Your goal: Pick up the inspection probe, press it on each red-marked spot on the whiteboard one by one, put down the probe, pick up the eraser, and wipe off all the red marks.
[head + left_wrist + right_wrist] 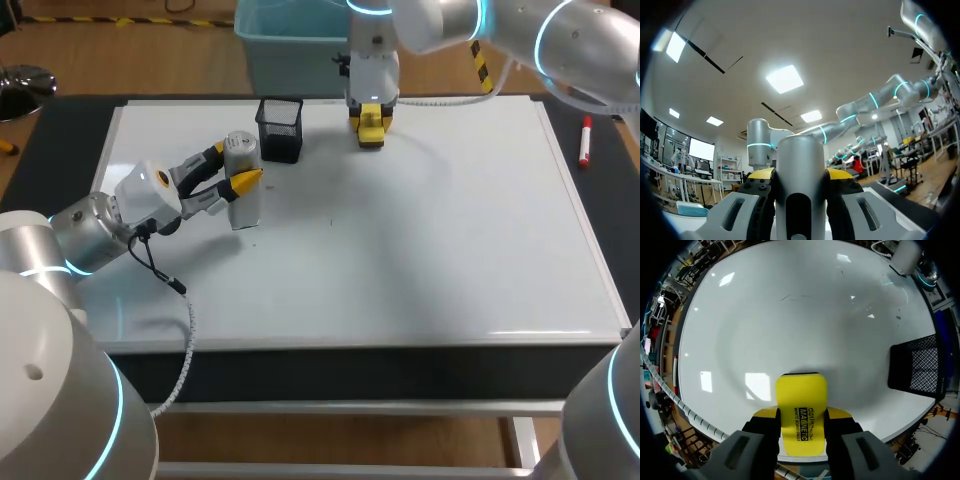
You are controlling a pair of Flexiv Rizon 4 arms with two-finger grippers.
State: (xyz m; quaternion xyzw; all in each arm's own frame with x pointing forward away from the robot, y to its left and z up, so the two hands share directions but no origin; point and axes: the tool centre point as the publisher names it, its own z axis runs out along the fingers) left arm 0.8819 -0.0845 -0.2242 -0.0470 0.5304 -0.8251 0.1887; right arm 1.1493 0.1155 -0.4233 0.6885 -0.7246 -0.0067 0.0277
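Left gripper (pixel 232 167) clamps the grey probe (pixel 243 205) upright above the whiteboard (pixel 420 240). Right gripper (pixel 371 120) pinches the yellow eraser (pixel 371 136) near the mesh cup (pixel 280 128).

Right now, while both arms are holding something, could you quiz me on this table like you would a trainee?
1. True or false: the left fingers are closed on the grey probe, which is held upright above the whiteboard.
2. What do the right fingers grip? A) a paintbrush B) the yellow eraser C) a cloth
3. Short answer: which of the two held things is nearer the black mesh cup?

Key: 1 true; 2 B; 3 the probe.
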